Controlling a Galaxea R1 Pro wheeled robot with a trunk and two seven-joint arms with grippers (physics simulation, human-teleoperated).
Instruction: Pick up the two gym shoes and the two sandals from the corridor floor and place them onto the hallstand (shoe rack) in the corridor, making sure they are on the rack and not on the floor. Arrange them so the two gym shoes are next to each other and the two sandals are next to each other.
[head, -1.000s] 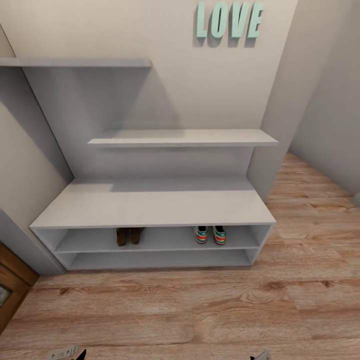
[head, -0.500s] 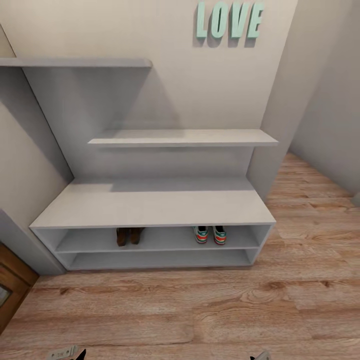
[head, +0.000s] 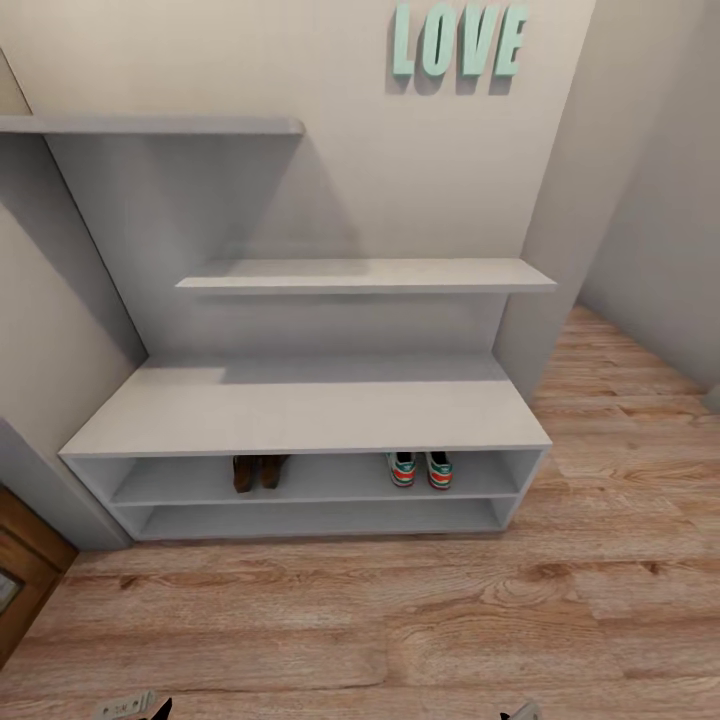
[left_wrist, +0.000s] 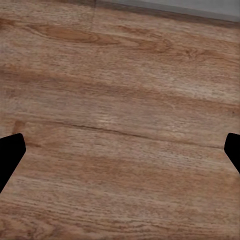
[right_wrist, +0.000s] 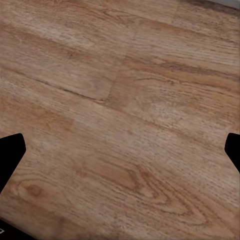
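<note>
From my remote station: the two gym shoes (head: 420, 468) stand side by side on the upper shelf of the hallstand (head: 300, 415), toward its right end; the two sandals (head: 257, 471) sit paired on the same shelf, left of centre. My left gripper (left_wrist: 120, 150) and right gripper (right_wrist: 120, 150) hang over the corridor floor (head: 400, 620), fingers spread wide, holding nothing.
</note>
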